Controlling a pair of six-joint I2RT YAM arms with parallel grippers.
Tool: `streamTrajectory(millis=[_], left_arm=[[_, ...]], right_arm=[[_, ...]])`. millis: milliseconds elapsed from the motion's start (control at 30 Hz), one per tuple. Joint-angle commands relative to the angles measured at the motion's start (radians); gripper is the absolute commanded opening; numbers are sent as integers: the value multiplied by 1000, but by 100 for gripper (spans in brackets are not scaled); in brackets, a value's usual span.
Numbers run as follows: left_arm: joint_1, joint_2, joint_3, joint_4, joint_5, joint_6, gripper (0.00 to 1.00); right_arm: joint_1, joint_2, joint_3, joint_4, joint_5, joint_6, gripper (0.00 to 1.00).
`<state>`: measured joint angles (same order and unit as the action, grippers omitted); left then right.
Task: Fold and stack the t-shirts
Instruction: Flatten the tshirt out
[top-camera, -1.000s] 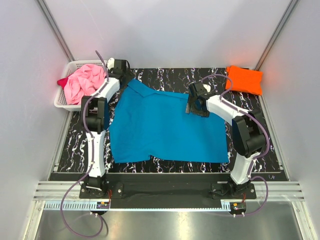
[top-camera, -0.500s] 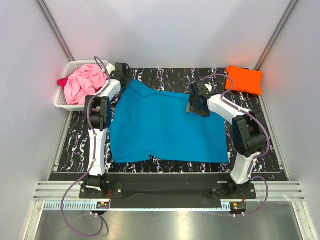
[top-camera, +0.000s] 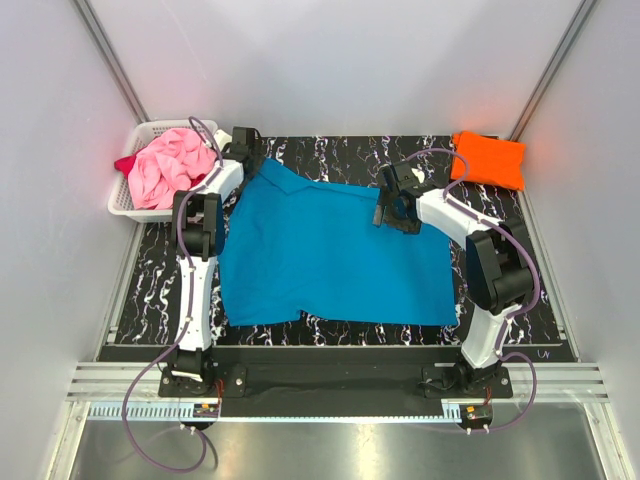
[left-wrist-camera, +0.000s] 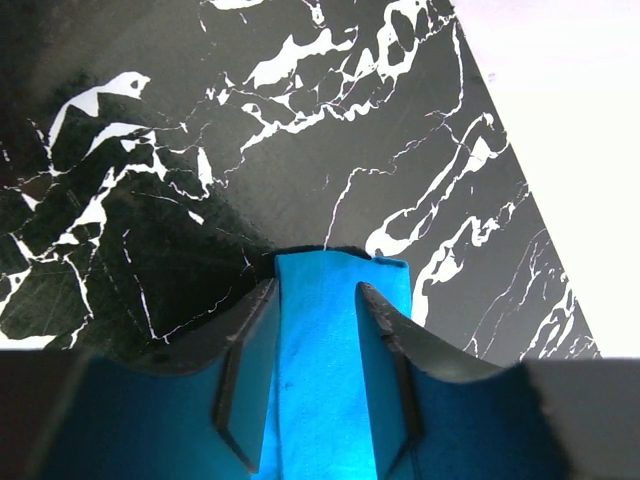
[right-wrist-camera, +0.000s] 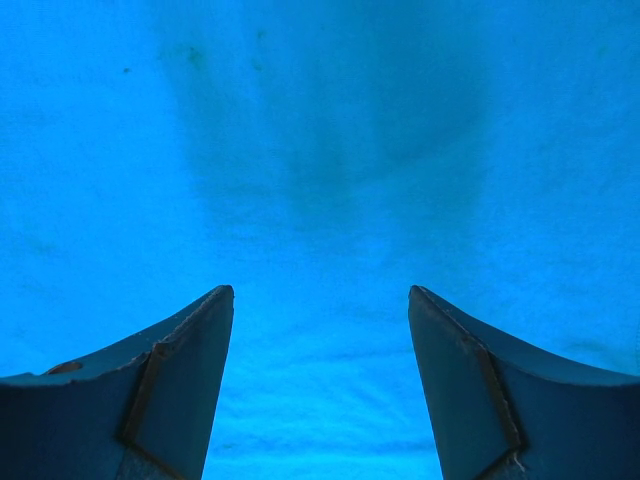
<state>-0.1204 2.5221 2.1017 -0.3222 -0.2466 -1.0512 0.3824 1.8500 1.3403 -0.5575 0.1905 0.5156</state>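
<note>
**Turquoise t-shirt spread flat, one hand at its far-left tip, the other wide open above it**

The black, white-veined table (top-camera: 330, 150) lies under the turquoise t-shirt (top-camera: 330, 255), which is spread open across the middle and covers most of the surface. The shirt's far-left corner runs out into a narrow tip, and its near edge lies close to the arm bases.

Off that far-left corner, on the table's own corner, stands the white lattice basket (top-camera: 118, 205). It holds the pink t-shirt (top-camera: 165, 165), heaped and crumpled. The dark red t-shirt (top-camera: 124, 163) shows as a small patch at the side of the heap away from the turquoise shirt.

Well apart from the turquoise shirt's far-right corner, the orange t-shirt (top-camera: 488, 160) sits folded into a compact block on the table.

The left hand (top-camera: 247, 148) is at the far-left tip. In its wrist view the left hand (left-wrist-camera: 315, 290) has a finger on each side of a strip of turquoise cloth. The strip fills the gap between them. I cannot tell whether the fingers are pinching it.

The right hand (top-camera: 395, 205) hangs over the shirt's far-right part, just inside the far edge. Its wrist view shows the right hand (right-wrist-camera: 320, 292) spread wide, with only turquoise cloth between the fingers and nothing held.
</note>
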Motion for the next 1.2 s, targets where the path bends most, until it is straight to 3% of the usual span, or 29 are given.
streamTrajectory(millis=[0,267,433,700,767,900,1167], left_arm=[[-1,-12,11,5,-40,11,40],[-2,-14,12,6,-56,40,34],[-4,1,23,6,-51,45,24],[-2,23,44,12,-45,66,27],[-2,23,47,15,-46,69,22],[-2,17,47,14,-46,83,0],[-4,-25,8,63,-33,132,0]], right_arm=[[-7,-32,0,21,-17,-6,77],[-8,-26,-7,21,-13,-2,76],[-10,-31,-7,21,-11,-2,77],[-14,-26,-7,18,-14,-3,76],[-13,-23,-6,19,-14,-3,76],[-14,-26,-4,21,-19,-2,77],[-19,-28,-12,19,17,18,76]])
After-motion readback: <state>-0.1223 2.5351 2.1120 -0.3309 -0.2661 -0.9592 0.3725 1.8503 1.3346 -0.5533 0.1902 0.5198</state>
